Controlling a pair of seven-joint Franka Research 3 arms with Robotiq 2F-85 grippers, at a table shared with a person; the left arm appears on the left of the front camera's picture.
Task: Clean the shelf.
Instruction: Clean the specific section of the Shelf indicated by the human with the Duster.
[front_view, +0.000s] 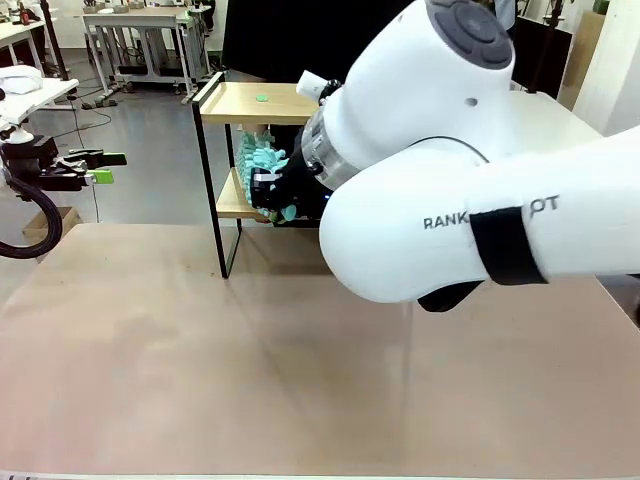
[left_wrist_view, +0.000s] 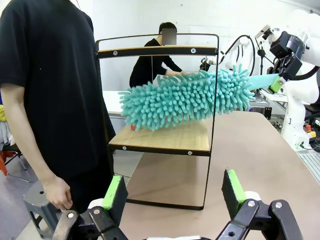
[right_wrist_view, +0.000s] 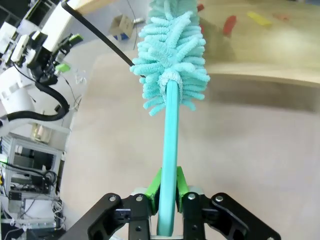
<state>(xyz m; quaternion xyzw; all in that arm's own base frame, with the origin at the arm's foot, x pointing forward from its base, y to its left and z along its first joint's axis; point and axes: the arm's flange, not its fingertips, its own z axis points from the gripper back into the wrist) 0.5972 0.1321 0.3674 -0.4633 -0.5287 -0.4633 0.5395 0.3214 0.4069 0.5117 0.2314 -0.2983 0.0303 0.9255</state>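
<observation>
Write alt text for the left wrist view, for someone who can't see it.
A fluffy teal duster, its handle clamped in the right gripper, reaches between the two wooden boards of the shelf, just above the lower one. A person in a black shirt stands beside the shelf, and the left gripper hangs open in the foreground.

front looks across table at shelf; wrist views share duster

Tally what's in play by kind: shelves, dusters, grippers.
Shelf: 1
Teal duster: 1
Grippers: 2 (left gripper open, right gripper shut on the duster's handle)
Total: 4
</observation>
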